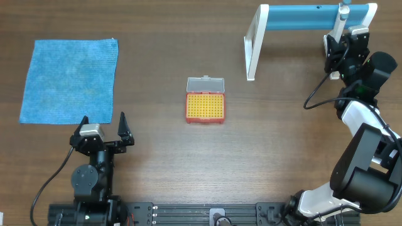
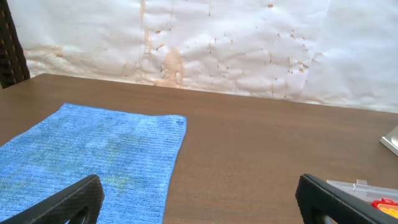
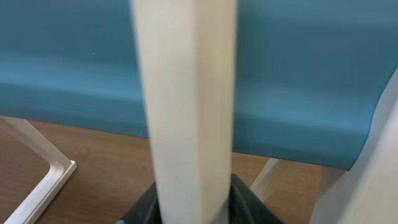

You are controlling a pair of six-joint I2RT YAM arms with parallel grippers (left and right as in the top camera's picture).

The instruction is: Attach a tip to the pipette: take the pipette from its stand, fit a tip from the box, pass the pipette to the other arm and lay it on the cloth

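The right gripper (image 1: 341,50) seems to clasp the white pipette (image 3: 186,106), which is upright at the blue stand (image 1: 301,17). The left gripper (image 1: 103,120), its 2 fingers spread wide, is just beside the blue cloth (image 1: 69,80). The tip box (image 1: 205,108) sits mid-worktop (image 1: 282,144).

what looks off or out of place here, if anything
Nothing stands out. The blue cloth lies flat, the tip box sits upright with its lid open and tips in neat rows, the stand is upright, and the right gripper is shut on the pipette at the stand.
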